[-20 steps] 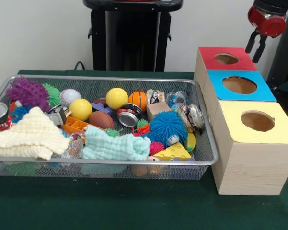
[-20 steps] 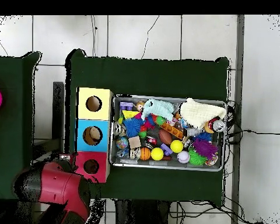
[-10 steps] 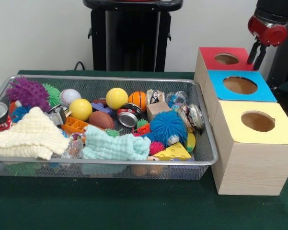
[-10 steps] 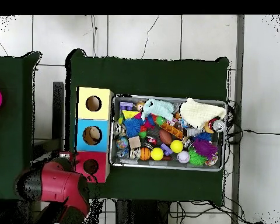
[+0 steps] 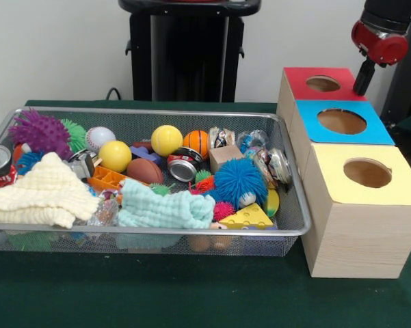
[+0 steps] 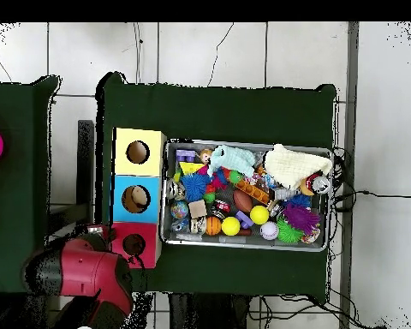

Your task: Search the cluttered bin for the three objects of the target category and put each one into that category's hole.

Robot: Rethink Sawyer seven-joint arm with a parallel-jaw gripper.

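Bin: wire mesh tray (image 5: 290,225) on a dark green table (image 5: 191,294), packed with small toys and cloths; the landmark for every place below.
Boxes: three wooden boxes in a row just beside the bin's right end in the front view, each with a round hole in its top. Yellow-topped box (image 5: 364,205) sits nearest the camera, blue-topped box (image 5: 342,121) in the middle, red-topped box (image 5: 321,82) farthest back.
Blue box hole: in the overhead view something pale lies inside it (image 6: 136,199); what it is cannot be told.
Balls in the bin: two yellow balls, one (image 5: 167,139) near the bin's back wall and one (image 5: 115,155) just to its left; a small basketball (image 5: 197,142) touches the first on its right; a white baseball (image 5: 99,137) lies further left; a brown football (image 5: 144,171) lies toward the bin's middle.
Other bin contents: purple spiky ball (image 5: 39,132) at the left back corner, fuzzy blue ball (image 5: 239,182) right of centre, crushed can (image 5: 184,164) in the middle, cream cloth (image 5: 41,191) at the left front, mint cloth (image 5: 161,208) at the centre front, yellow cheese wedge (image 5: 248,217) against the front wall.
Arm: red and black, outside the bin, above the near right corner of the red box.
Gripper (image 5: 363,76): only one dark finger shape shows below the red wrist; it is closed, and nothing is seen in it.
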